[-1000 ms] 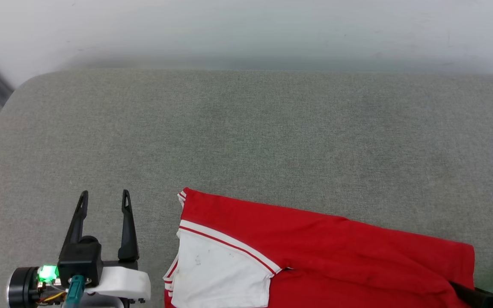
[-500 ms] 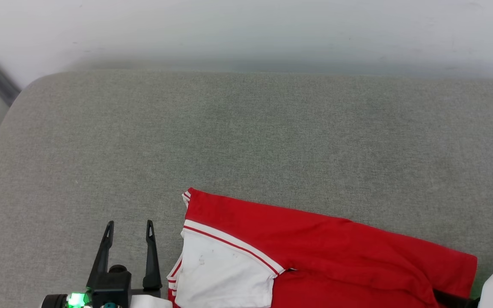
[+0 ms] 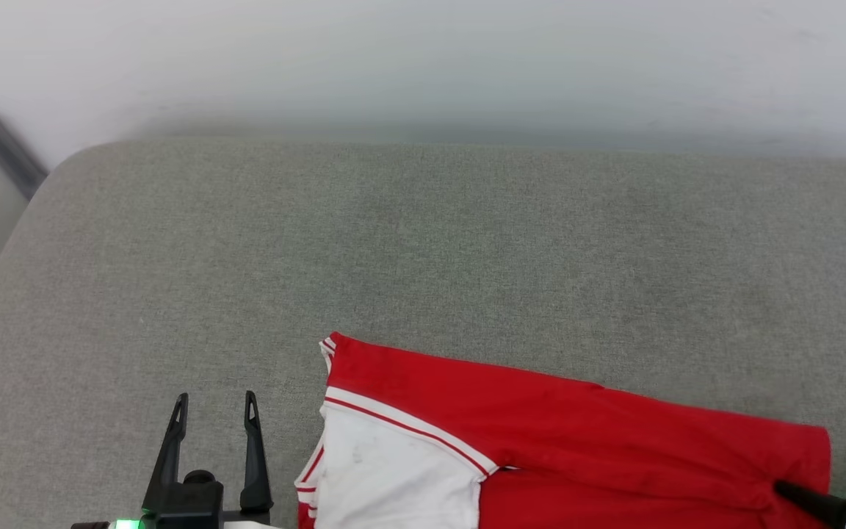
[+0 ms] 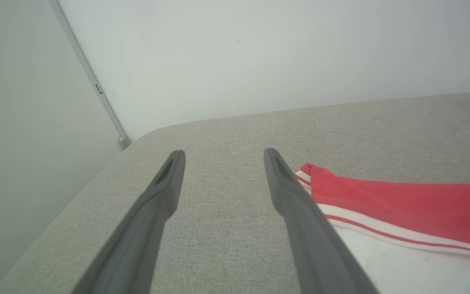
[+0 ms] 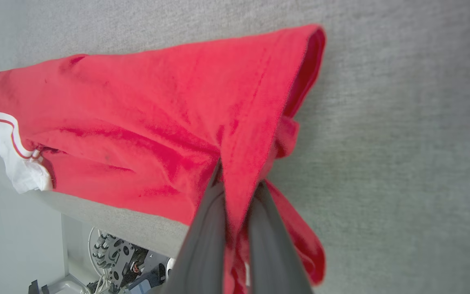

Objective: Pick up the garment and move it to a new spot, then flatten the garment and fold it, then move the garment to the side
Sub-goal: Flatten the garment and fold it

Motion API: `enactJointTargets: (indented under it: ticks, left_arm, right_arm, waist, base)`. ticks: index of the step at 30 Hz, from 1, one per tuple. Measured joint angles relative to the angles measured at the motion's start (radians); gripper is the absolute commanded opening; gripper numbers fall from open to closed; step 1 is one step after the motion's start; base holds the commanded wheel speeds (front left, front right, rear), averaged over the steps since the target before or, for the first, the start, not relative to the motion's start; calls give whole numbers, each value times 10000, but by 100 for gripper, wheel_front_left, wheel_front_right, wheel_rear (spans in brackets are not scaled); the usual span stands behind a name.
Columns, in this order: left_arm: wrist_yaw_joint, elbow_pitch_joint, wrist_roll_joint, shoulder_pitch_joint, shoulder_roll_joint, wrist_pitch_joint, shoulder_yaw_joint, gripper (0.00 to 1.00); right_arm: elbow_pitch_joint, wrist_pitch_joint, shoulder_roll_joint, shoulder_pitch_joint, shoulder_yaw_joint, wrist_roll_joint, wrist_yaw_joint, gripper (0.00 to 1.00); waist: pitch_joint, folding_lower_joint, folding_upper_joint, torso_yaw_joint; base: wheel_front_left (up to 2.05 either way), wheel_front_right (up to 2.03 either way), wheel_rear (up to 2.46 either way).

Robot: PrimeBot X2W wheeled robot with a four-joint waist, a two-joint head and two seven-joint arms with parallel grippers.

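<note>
Here, the two dark fingers (image 5: pixel 206 237) of the right gripper (image 5: pixel 239 175) are pressing together on a fold of the garment (image 5: pixel 157 102), so this gripper is holding red cloth between its tips. In the right wrist view the pinched fold is rising up between the fingers. More loose red cloth is hanging down beside them, probably a part of the hem, but the bunching is making this hard to tell. In the head view the same gripper is showing as one dark tip at the lower right corner, touching the right end of the garment.

The left gripper (image 3: pixel 216 400) is keeping its fingers wide apart and is holding nothing. It is hovering over the grey padded surface (image 3: pixel 423 257), just beside the left edge of the garment, without touching it. In the left wrist view its right finger is lying close to the striped trim.

The garment is lying at the near side of the padded surface. Its red body is stretching from left to right, and a white sleeve panel with red-and-white trim is sitting at its left end. Behind the surface a white wall (image 3: pixel 423 59) is standing, with a grey metal strip (image 3: pixel 4 158) at the left.
</note>
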Motion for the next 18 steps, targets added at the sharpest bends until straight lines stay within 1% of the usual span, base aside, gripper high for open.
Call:
enactJointTargets:
  ticks: [6, 10, 12, 14, 16, 18]
  left_arm:
    - [-274, -75, 138, 292, -115, 0, 169, 100]
    - [-422, -65, 182, 393, -188, -2, 276, 100]
    - [-504, -46, 188, 467, -236, -2, 314, 100]
    - [-535, -48, 198, 499, -267, -12, 380, 100]
    - [-598, -52, 203, 525, -309, -13, 456, 100]
    - [-673, -50, 253, 563, -345, -13, 497, 100]
  right_arm:
    - [-21, 268, -813, 33, -688, -46, 2, 0]
    - [94, 757, -1367, 204, -1137, -153, 2, 0]
    - [10, 1083, -1528, 265, -1250, -182, 2, 0]
    - [-380, 1327, -1488, 298, -1350, -56, 2, 0]
    - [-1043, 1643, -1327, 274, -1384, 186, 2, 0]
    - [-1785, 2082, -1204, 275, -1198, 255, 2, 0]
  waist:
    - [-288, 0, 0, -72]
    - [-448, 0, 0, -99]
    - [-521, 0, 0, -105]
    - [-577, -1, 0, -128]
    - [-610, 0, 0, -161]
    - [-634, 0, 0, -190]
  base:
    - [0, 0, 0]
    - [0, 0, 0]
    - [0, 0, 0]
    - [0, 0, 0]
    - [0, 0, 0]
    - [0, 0, 0]
